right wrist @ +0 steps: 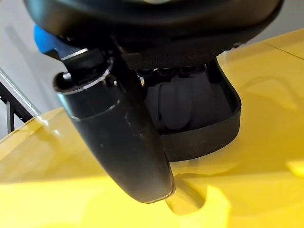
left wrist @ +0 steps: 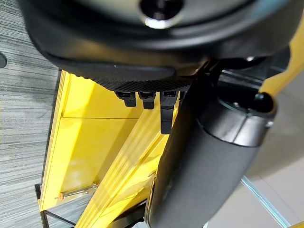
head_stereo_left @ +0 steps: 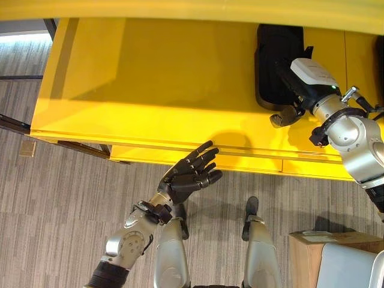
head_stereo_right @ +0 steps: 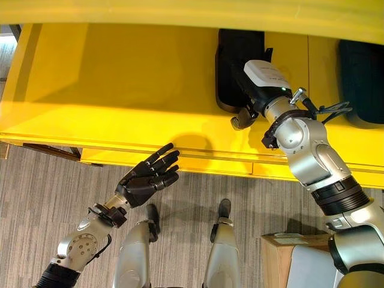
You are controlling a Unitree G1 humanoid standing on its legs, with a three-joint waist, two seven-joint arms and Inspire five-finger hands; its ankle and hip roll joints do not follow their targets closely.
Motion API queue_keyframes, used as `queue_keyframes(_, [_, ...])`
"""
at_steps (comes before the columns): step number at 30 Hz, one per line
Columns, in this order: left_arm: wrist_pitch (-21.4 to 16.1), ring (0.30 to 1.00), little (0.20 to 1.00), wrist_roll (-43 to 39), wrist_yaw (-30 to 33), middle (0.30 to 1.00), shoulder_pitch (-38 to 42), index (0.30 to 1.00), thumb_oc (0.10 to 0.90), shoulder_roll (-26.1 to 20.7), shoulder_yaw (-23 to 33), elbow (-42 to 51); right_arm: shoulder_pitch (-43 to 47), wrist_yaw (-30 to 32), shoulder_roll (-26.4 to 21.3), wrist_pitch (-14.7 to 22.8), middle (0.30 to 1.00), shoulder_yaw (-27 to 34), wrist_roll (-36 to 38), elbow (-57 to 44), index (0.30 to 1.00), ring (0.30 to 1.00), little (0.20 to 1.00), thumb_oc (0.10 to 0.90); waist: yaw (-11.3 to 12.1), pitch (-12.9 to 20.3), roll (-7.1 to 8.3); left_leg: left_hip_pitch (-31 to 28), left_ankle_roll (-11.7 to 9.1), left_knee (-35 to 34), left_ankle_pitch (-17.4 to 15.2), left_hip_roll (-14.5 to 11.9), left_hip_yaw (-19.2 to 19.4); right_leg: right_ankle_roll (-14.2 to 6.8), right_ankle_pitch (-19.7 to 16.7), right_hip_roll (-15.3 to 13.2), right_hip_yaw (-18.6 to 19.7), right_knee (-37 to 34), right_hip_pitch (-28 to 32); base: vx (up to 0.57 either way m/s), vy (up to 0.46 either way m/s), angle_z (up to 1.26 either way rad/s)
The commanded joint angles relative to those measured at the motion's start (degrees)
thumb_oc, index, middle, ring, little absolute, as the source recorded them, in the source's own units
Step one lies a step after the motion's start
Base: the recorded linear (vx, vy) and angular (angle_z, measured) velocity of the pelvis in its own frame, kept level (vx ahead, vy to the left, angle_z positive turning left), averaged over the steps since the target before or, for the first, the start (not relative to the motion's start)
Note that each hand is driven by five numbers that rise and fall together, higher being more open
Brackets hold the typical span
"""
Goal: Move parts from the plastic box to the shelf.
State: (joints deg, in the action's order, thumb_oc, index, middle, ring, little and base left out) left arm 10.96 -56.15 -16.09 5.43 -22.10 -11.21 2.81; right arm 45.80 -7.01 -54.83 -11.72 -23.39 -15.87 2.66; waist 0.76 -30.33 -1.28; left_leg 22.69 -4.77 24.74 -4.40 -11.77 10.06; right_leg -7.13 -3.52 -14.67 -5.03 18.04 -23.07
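Grey striped carpet point(head_stereo_left: 54, 198) is running under a bright yellow shelf point(head_stereo_left: 150, 90), which is spanning the upper part of both eye views. I am seeing a black part point(head_stereo_left: 273, 54), a shallow tray-like piece with a raised rim, lying flat on the shelf surface toward my right side. My right hand point(head_stereo_left: 287, 114) is sitting at the near edge of that part, touching or just beside it; the wrist view is showing the thumb point(right wrist: 118, 142) stretched out over the yellow surface with the part's rim point(right wrist: 209, 137) just past it, but I cannot tell whether the fingers are curling on the part or resting straight. A second dark piece point(head_stereo_right: 360, 78) is lying further right on the shelf. My left hand point(head_stereo_left: 192, 174) is hovering in front of the shelf's front edge, over the carpet, fingers straight, slightly spread, holding nothing. A cardboard box point(head_stereo_left: 312, 252) is standing on the floor at lower right.
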Motion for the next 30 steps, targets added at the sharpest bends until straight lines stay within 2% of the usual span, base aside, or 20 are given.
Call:
queue_keyframes(1, [-3.9, 1.000, 1.000, -3.0, -1.9, 1.000, -1.5, 1.000, 0.900, 0.6, -0.4, 8.5, 8.4, 3.4, -2.2, 3.7, 1.000, 5.3, -5.1, -6.0, 1.000, 1.000, 1.000, 0.900, 0.2, 0.8, -1.14, -4.6, 1.8, -6.0, 2.4, 4.0, -1.6, 4.9, 12.1, 5.8, -1.9, 9.9, 2.7, 0.00, 0.000, 0.00])
queue_keyframes(18, [-3.9, 1.000, 1.000, -2.4, -1.9, 1.000, -2.0, 1.000, 0.900, 0.5, -0.2, 8.7, 8.2, 2.1, -3.1, 2.9, 1.000, 5.6, -3.3, -9.4, 1.000, 1.000, 1.000, 0.900, 0.0, 0.9, -1.30, -4.7, 1.8, -6.3, 2.5, 4.0, -1.3, 5.0, 12.4, 5.6, -1.9, 10.5, 2.3, 0.00, 0.000, 0.00])
queue_keyframes(24, [-4.0, 1.000, 1.000, -2.7, -2.0, 1.000, -2.4, 1.000, 0.900, 0.6, 0.3, 9.0, 5.7, 2.2, -3.4, 3.8, 1.000, 8.2, 1.4, -14.1, 1.000, 1.000, 1.000, 0.900, -0.7, 1.0, -1.21, -4.9, 1.8, -6.6, 2.6, 3.7, -1.0, 5.0, 12.5, 5.6, -1.8, 10.8, 2.1, 0.00, 0.007, -0.04])
queue_keyframes(30, [-4.1, 1.000, 1.000, -2.7, -2.0, 1.000, -2.4, 1.000, 0.900, 0.9, 0.2, 9.4, 3.8, 2.3, -3.2, 4.1, 1.000, 10.2, 0.5, -17.5, 1.000, 1.000, 1.000, 0.900, -1.2, 1.0, -1.21, -4.8, 1.8, -6.6, 2.4, 3.8, -0.7, 5.0, 12.5, 5.8, -1.3, 10.8, 1.8, 0.00, 0.000, 0.00])
